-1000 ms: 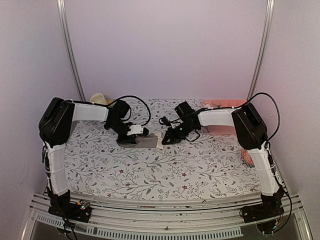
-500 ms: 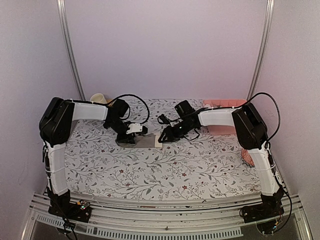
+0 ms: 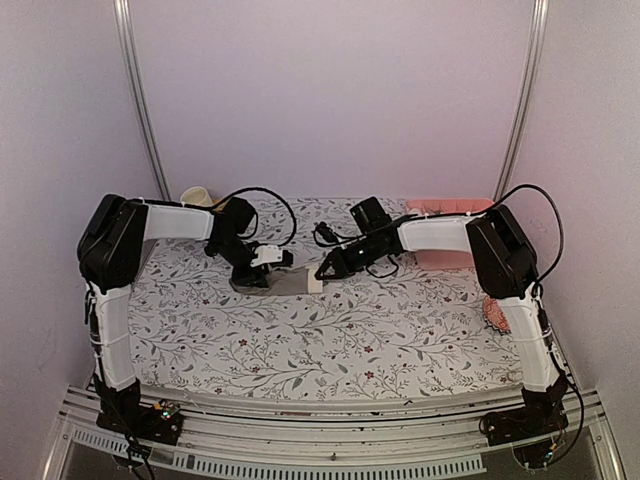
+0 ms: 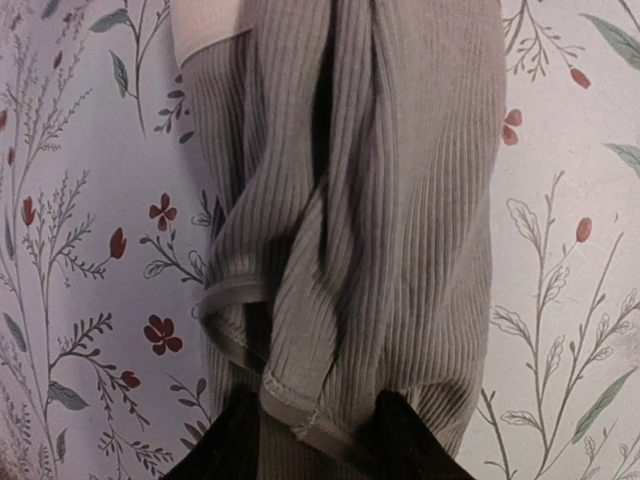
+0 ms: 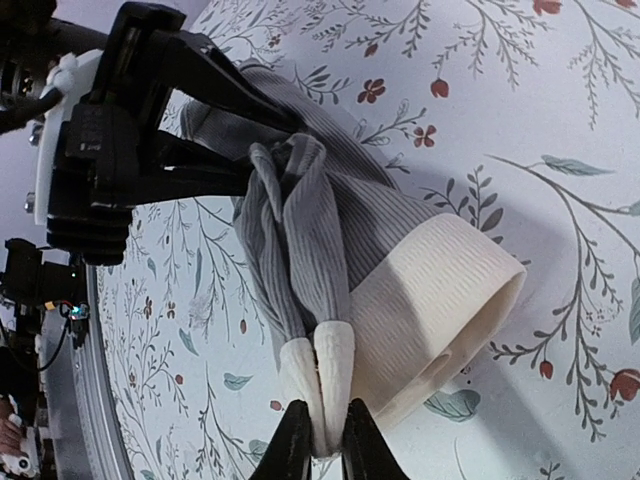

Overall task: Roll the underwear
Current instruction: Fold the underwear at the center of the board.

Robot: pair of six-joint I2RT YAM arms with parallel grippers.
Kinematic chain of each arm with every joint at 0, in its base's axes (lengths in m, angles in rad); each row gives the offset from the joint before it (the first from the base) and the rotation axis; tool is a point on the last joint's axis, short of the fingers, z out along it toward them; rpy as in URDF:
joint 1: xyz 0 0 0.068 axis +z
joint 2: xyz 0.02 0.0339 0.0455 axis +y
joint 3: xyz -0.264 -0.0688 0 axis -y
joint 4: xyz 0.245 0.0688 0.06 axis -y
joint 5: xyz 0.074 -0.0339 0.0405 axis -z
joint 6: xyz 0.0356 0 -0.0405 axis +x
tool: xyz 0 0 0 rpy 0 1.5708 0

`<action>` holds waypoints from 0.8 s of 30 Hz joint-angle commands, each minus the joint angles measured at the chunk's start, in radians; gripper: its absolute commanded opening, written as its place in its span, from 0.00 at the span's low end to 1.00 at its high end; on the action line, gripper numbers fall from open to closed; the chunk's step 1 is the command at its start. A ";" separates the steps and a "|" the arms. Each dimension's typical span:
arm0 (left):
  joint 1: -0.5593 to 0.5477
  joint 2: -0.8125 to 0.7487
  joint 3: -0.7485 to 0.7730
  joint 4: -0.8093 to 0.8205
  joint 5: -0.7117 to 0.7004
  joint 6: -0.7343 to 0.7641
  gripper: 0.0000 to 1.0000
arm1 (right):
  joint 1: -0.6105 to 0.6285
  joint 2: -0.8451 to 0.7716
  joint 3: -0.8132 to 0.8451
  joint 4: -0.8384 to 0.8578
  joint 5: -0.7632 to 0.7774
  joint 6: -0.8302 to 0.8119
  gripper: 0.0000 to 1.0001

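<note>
Right gripper (image 5: pixel 322 440): tips closed on a doubled fold of the cream waistband (image 5: pixel 440 290), low over the table (image 3: pixel 350 340).
Left gripper (image 4: pixel 320 440): part open over the opposite, grey-brown end of the brief (image 5: pixel 370 240), with a finger on each side of bunched cloth.
Step in hand: by appearance, the start of the roll. The waistband end is lifted and curling while the far end lies ungripped between the left fingers.
Doing it well: the right gripper should carry the waistband over and along the cloth toward the left gripper, keeping its pinch low so each turn lands on the last. The left gripper should hold light tension, enough to keep the strip straight but not enough to pull the fold out of the pinch.
Risk: the pinch takes only the band's edge, so a hard tug could slip it free or let the loop sag open.
Brief, place: on the floral table cover between the two grippers, at mid-table toward the far side.
Brief, look: ribbed taupe knit gathered lengthwise into a narrow strip, with a dark crease down its middle. The wide waistband stands up as an open loop, and a stitched hem shows at the left gripper's end.
</note>
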 commanded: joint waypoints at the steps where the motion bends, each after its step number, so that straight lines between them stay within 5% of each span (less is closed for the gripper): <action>1: 0.016 -0.001 0.016 -0.027 -0.019 -0.011 0.42 | -0.004 -0.028 0.016 0.032 -0.024 -0.010 0.05; 11: 0.036 -0.044 0.011 -0.028 -0.001 -0.010 0.40 | 0.001 -0.039 0.034 0.063 -0.049 0.022 0.02; 24: 0.083 -0.200 -0.014 -0.025 0.058 -0.006 0.79 | 0.011 0.045 0.141 0.015 -0.015 0.104 0.02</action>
